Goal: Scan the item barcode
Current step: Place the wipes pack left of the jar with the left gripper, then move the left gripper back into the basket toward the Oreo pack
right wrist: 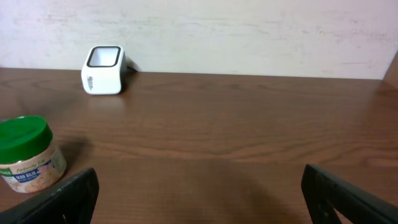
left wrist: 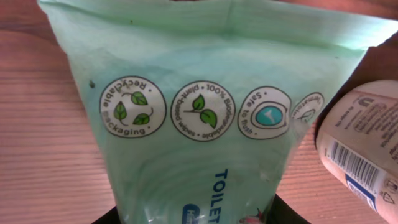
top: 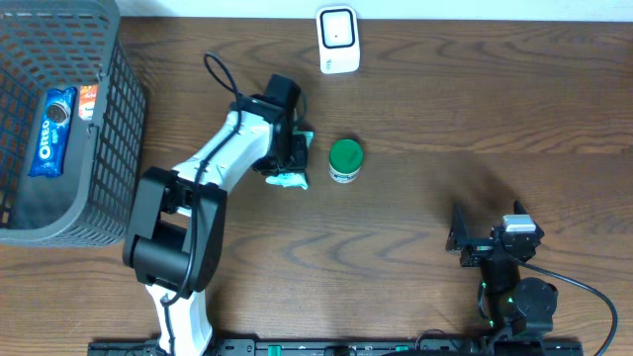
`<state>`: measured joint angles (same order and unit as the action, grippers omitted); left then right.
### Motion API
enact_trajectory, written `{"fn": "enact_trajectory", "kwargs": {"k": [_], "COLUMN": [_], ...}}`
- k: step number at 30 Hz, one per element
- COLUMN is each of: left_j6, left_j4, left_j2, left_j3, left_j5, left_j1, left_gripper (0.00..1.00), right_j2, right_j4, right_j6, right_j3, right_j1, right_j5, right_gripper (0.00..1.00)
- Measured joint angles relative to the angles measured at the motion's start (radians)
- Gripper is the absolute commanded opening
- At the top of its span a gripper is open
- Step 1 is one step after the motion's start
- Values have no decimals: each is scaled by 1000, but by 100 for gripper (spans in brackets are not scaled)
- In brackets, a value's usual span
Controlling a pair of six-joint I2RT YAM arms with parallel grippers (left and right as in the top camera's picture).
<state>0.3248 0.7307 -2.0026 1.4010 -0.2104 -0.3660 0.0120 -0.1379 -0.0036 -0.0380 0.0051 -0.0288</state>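
Observation:
My left gripper (top: pixel 294 156) is shut on a pale green pouch (top: pixel 290 180) just left of the table's middle. In the left wrist view the pouch (left wrist: pixel 205 118) fills the frame, showing round recycling icons and the word TOILET. No barcode shows on it there. The gripper (left wrist: pixel 199 216) shows only as dark fingers (left wrist: pixel 104 218) at the bottom corners. The white barcode scanner (top: pixel 337 40) stands at the table's back edge, also visible as the scanner (right wrist: pixel 103 61) in the right wrist view. My right gripper (top: pixel 473 242) rests open and empty at the front right, its jaws wide apart (right wrist: pixel 202 199).
A green-lidded jar (top: pixel 345 159) stands right beside the pouch; this jar (left wrist: pixel 357 155) shows a barcode in the left wrist view. A dark mesh basket (top: pixel 119 138) at the far left holds an Oreo pack (top: pixel 52 131).

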Motion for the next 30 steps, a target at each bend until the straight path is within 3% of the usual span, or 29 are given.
{"fn": "enact_trajectory", "kwargs": {"k": [7, 11, 12, 15, 20, 23, 30], "left_j6": [28, 35, 40, 39, 8, -12, -63], "left_j4": [-40, -52, -51, -51, 60, 164, 245], "left_j2": [-1, -1, -1, -1, 2, 59, 405], "left_j3": [-42, -66, -69, -69, -18, 89, 257], "left_j5": [40, 52, 54, 60, 66, 125, 218], "left_j1": [-29, -29, -29, -28, -17, 10, 82], "left_gripper": [46, 70, 84, 95, 100, 98, 98], "right_j2": [0, 0, 0, 0, 0, 0, 0], "right_j4": [0, 0, 0, 0, 0, 0, 0], "right_j6": [0, 0, 0, 0, 0, 0, 0], "right_j3": [0, 0, 0, 0, 0, 0, 0], "right_j1": [0, 0, 0, 0, 0, 0, 0], "right_j5": [0, 0, 0, 0, 0, 0, 0], "right_gripper": [99, 99, 99, 99, 99, 99, 99]}}
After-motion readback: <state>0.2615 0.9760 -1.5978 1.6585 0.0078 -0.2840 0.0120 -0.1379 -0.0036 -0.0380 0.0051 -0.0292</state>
